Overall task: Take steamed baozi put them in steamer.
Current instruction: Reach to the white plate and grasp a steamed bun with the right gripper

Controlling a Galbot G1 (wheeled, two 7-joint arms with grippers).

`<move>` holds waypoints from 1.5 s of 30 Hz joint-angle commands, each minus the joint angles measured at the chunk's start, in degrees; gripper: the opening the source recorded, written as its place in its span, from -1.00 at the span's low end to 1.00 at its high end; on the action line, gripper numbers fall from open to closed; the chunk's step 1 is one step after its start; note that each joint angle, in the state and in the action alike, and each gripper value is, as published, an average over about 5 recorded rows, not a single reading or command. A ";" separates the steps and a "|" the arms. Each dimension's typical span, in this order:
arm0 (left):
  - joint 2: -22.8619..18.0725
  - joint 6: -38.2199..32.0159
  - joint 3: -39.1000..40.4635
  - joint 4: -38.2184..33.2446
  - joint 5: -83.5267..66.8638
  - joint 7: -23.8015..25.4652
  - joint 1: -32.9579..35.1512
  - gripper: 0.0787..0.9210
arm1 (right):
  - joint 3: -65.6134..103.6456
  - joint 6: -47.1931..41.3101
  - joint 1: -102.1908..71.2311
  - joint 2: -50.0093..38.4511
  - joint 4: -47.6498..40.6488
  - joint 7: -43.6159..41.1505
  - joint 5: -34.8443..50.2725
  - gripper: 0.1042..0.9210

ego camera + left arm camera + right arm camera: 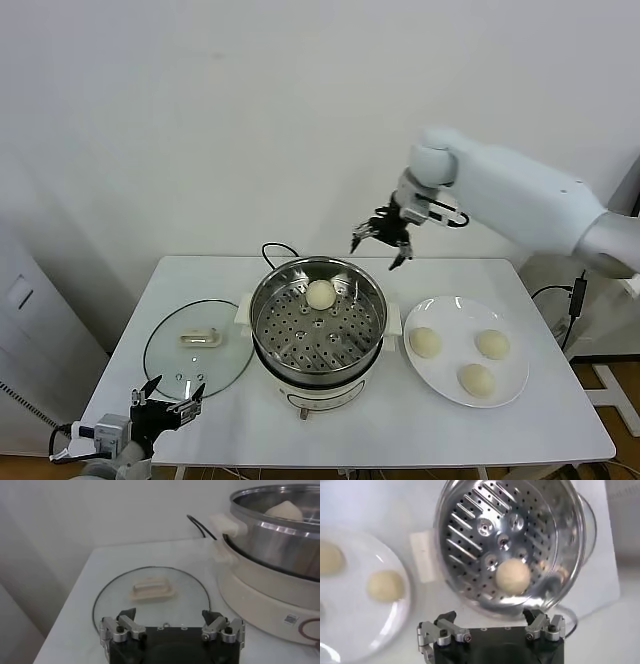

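Note:
The steel steamer (318, 328) stands mid-table on its white base, and one cream baozi (320, 293) lies on its perforated floor near the far wall. That bun (513, 576) also shows in the right wrist view. Three more baozi (426, 342) (492, 343) (475, 379) rest on the white plate (515, 393) to the right of the steamer. My right gripper (381, 240) hangs open and empty in the air above the steamer's far right rim. My left gripper (170, 394) is open and empty, low at the table's near left corner.
A flat glass lid (197, 350) with a cream handle lies on the table left of the steamer, just beyond my left gripper. A black cord (276, 250) runs behind the steamer. The wall stands close behind the table.

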 commanded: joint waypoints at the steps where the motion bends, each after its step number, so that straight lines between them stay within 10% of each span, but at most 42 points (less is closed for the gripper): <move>1: -0.23 0.12 -0.03 -0.24 0.06 -0.02 0.00 0.77 | -5.08 -16.87 0.23 -8.63 0.11 0.09 7.97 0.76; 45: -0.63 0.00 -0.05 -1.38 0.00 0.18 0.59 0.77 | 1.82 -24.16 -24.08 -5.22 -7.59 8.88 5.28 0.73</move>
